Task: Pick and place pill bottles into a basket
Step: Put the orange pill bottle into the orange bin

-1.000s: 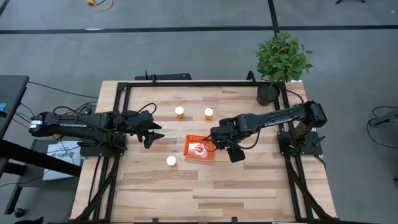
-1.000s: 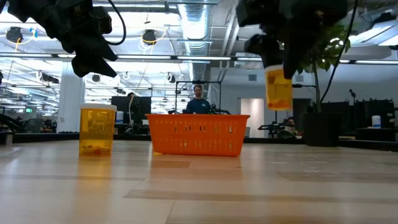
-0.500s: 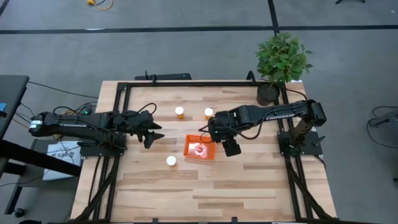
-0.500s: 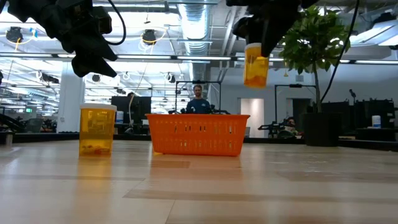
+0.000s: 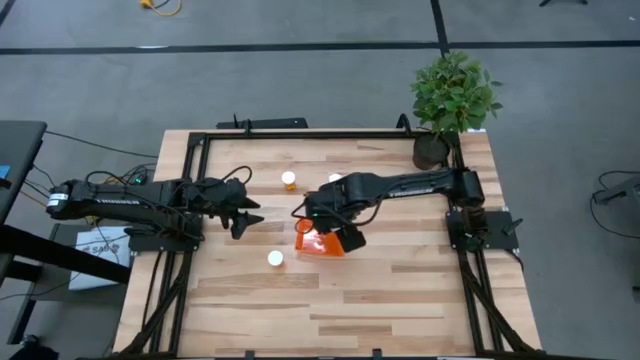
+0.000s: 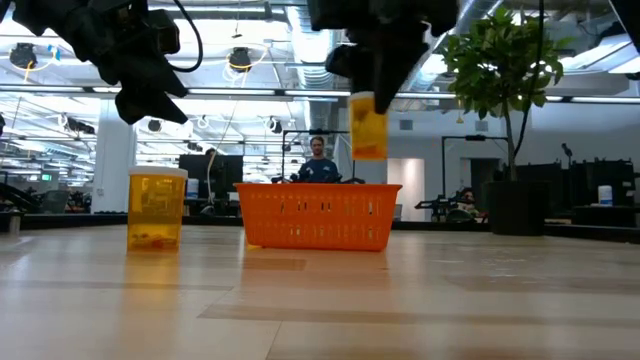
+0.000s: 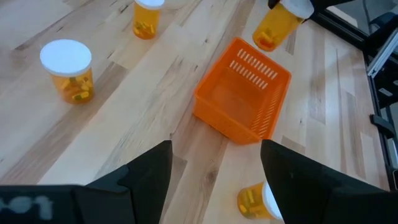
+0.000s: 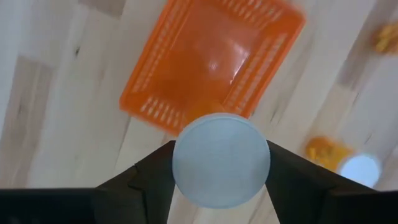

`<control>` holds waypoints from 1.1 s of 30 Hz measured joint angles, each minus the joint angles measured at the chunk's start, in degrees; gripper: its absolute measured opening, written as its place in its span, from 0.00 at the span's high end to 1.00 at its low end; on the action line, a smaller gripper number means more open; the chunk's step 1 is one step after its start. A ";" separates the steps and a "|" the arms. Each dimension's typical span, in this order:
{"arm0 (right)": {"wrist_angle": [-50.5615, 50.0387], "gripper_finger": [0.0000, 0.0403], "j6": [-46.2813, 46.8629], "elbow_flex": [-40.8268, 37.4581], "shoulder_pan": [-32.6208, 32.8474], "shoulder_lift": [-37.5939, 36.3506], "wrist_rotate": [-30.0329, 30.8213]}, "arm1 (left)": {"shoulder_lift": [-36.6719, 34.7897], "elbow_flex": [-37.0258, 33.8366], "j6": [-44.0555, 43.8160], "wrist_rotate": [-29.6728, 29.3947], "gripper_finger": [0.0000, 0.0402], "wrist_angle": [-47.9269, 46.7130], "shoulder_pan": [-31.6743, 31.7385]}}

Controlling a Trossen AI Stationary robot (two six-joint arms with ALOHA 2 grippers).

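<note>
Both robot arms, the left arm (image 5: 130,196) and the right arm (image 5: 420,184), are long, thin and black, with thin black cables looping beside them, pale lettering along their sides, and two flat black fingers (image 7: 146,177) at each tip.

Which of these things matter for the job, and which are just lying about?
Job: basket; bottle held up by right gripper; three bottles on the table; left gripper, waiting open.
Lying about: potted plant at the table's corner.
</note>
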 joint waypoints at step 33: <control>11.34 0.47 -4.84 -10.12 2.33 2.62 -3.23 | 0.00 0.00 -0.07 1.56 0.41 -0.58 -0.02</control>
